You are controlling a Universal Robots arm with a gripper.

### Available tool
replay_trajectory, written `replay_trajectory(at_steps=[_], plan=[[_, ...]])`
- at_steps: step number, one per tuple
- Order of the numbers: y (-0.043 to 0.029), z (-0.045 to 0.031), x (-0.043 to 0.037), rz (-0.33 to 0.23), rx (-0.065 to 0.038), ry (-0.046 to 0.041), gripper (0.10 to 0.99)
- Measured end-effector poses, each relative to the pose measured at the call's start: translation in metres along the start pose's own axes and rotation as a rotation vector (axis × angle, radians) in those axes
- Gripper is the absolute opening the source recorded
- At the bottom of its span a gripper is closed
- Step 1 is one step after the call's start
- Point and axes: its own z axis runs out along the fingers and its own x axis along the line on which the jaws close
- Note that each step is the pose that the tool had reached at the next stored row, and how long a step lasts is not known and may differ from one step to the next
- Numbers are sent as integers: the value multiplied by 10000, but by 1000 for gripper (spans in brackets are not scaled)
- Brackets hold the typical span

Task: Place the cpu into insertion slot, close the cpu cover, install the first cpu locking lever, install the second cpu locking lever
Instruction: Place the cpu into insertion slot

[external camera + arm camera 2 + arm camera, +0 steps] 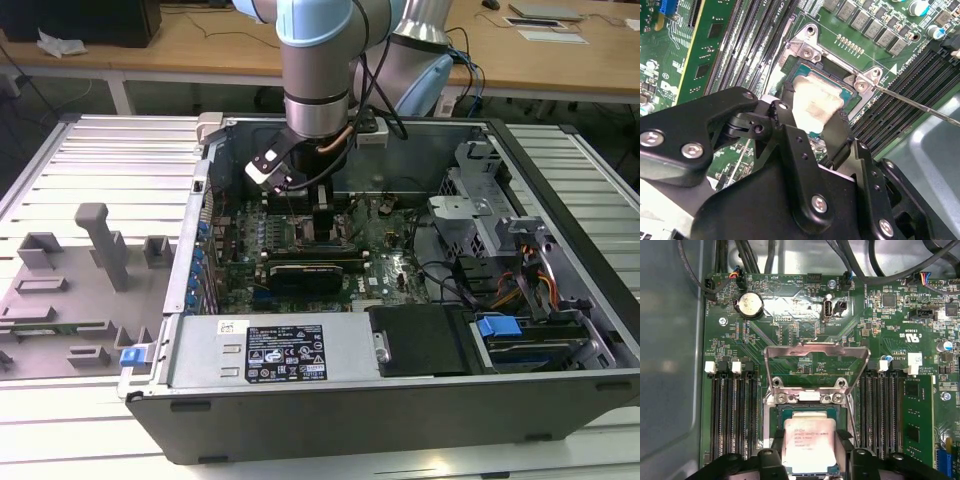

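Step 1 of 4 is in progress, and the rest is not yet done. The gripper (810, 441) is low inside the open computer case (400, 400), directly above the motherboard (805, 315). In the exterior view it hangs approx. over the middle of the board.

In both wrist views the black fingers (836, 134) are clenched on two opposite edges of the cpu (807, 450), so the chip is grasped. The cpu lies over the insertion slot (810, 411), between the two groups of memory slots (732, 415). I cannot tell if it sits fully down in the slot or is a little above it; in the first wrist view it looks slightly turned vs. the frame.

The cpu cover (812, 386) stands up, hinged open behind the slot, w/ its window showing the board behind it. A thin locking lever (920, 106) sticks out free from the slot corner and, in my judgement, is not hooked. So remaining: release the chip, cover, both levers.
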Motion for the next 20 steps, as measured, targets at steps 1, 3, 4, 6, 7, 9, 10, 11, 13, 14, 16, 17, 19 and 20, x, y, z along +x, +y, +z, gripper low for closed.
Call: replay_trajectory(at_steps=[1,3,4,6,7,9,10,11,13,14,16,17,19,20], plan=[[0,0,0,0,0,0,514],[0,-3,-1,1,1,21,514],[0,-3,0,6,0,66,514],[1,1,0,10,-2,105,514],[3,10,0,17,-2,128,514],[3,22,0,20,1,129,514],[2,25,0,21,3,128,514],[2,25,0,21,3,127,514],[3,28,1,21,0,131,514],[3,27,1,21,0,131,514],[3,28,1,22,0,135,514],[3,28,1,22,0,136,514],[4,22,1,22,-3,139,514],[5,14,1,22,-3,141,514]])
